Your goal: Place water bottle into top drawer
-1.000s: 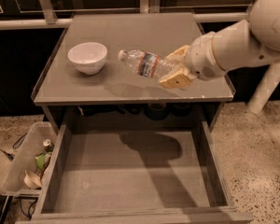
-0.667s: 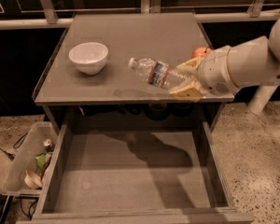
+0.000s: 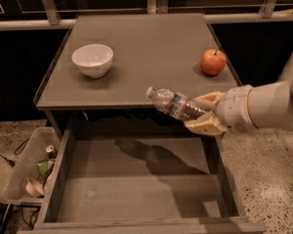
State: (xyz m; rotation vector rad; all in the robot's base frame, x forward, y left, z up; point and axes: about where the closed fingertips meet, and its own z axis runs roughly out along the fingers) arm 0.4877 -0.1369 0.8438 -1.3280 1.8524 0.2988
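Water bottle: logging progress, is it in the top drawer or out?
Out: the gripper holds the water bottle tilted, cap up-left, above the rear of the open top drawer, whose bottom is bare.

Table: we see a flat grey rectangular tabletop [image 3: 146, 33] with a low rim.
Bowl: round white ceramic bowl [image 3: 92, 59], upright on the tabletop's left side.
Apple: red stemmed apple [image 3: 213, 62], near the tabletop's right edge.
Bin: translucent plastic bin [image 3: 18, 172] below the tabletop's left side; we see scraps inside.
Floor: speckled stone floor [image 3: 271, 184] under the tabletop.
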